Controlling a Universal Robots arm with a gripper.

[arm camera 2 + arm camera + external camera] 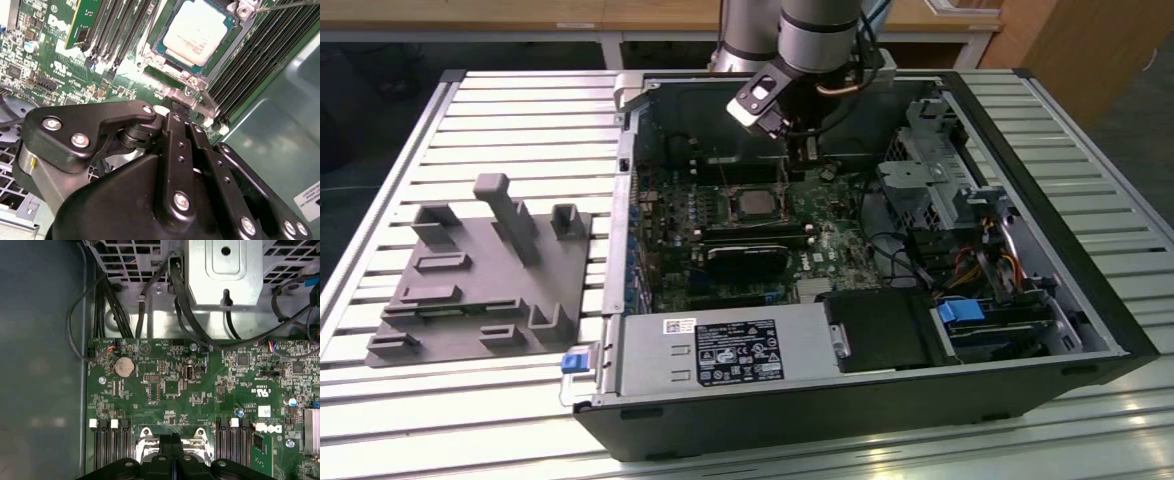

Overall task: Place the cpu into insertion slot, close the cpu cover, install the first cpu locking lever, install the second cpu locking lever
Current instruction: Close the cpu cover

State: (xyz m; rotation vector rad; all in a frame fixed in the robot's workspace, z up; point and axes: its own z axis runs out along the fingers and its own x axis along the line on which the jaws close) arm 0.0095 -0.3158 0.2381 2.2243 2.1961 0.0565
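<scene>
We saw the cpu (pixel 197 30) seated in the insertion slot (pixel 170 70), judged it light, fragile, edge-hold only; fingers (pixel 166 445) were clenched, seemingly empty.

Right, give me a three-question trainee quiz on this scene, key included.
1. True or false: the cpu sits in the insertion slot.
2. The gripper is nearest to: A the grey fixture, B the insertion slot, C the power supply.
3. In the first wrist view, what round silver part lies on the motherboard?

Key: 1 true. 2 B. 3 the coin cell battery.
</scene>
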